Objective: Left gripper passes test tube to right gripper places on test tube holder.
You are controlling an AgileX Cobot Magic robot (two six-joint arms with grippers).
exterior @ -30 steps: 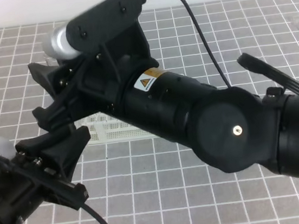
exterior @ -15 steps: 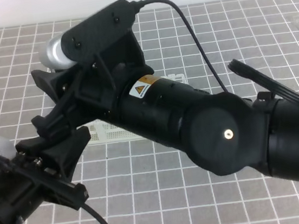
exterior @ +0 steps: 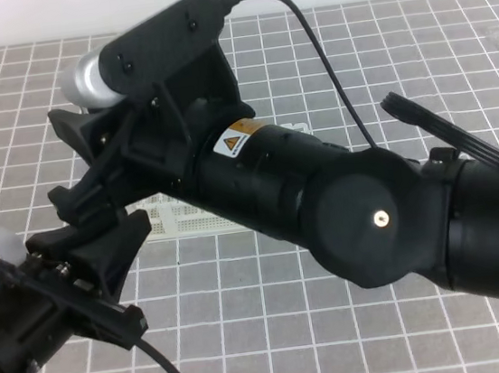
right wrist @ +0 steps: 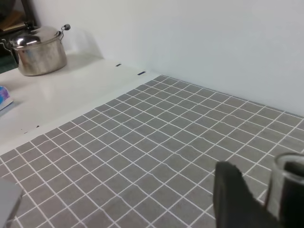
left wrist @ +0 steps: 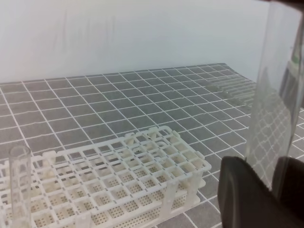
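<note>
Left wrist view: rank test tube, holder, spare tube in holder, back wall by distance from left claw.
1. test tube: in the left claw, right edge.
2. test tube holder: lower centre.
3. spare tube: standing at holder's left end.
4. back wall: farthest, top.

Left gripper (exterior: 94, 251): held low at the left, jaws closed on the test tube (left wrist: 278, 95).
Right gripper (exterior: 81, 184): stretched across from the right, jaws set just above the left gripper.
</note>
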